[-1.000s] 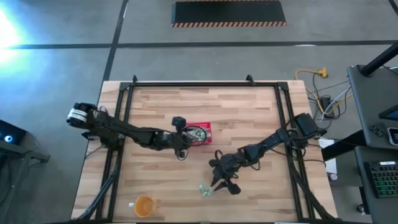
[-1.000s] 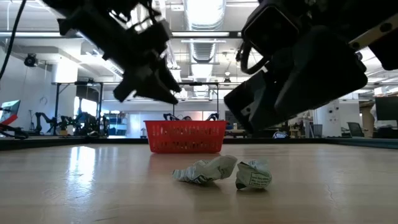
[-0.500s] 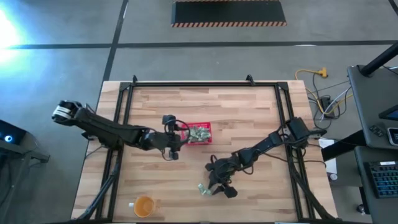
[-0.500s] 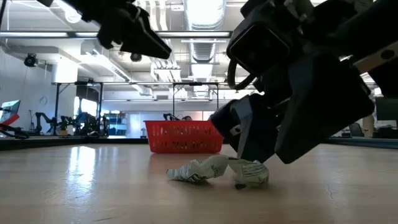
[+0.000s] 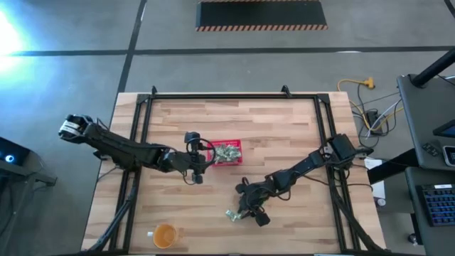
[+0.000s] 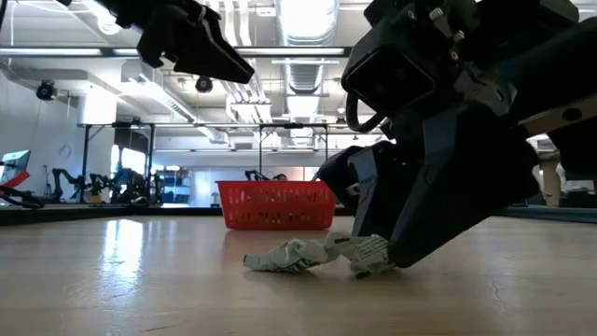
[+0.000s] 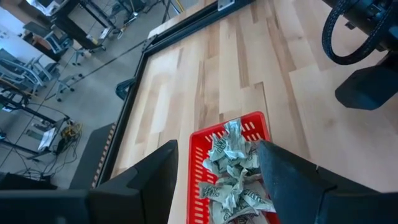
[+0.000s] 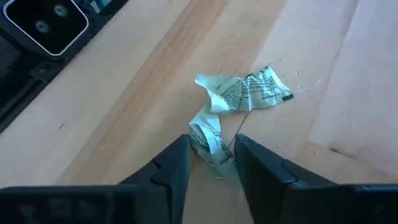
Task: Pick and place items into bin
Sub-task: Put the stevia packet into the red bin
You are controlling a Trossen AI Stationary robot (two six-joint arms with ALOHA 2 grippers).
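Packets (image 6: 317, 256) on wooden tabletop (image 5: 284, 131) | workshop room behind

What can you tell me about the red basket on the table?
The basket is small, square, red plastic with meshed sides. It stands upright near the middle of the wooden table, already holding a heap of crinkly pale green and white packets that rises to about its rim. The left gripper hovers above it with jaws open, not touching it. Two more packets lie apart from it on the table.
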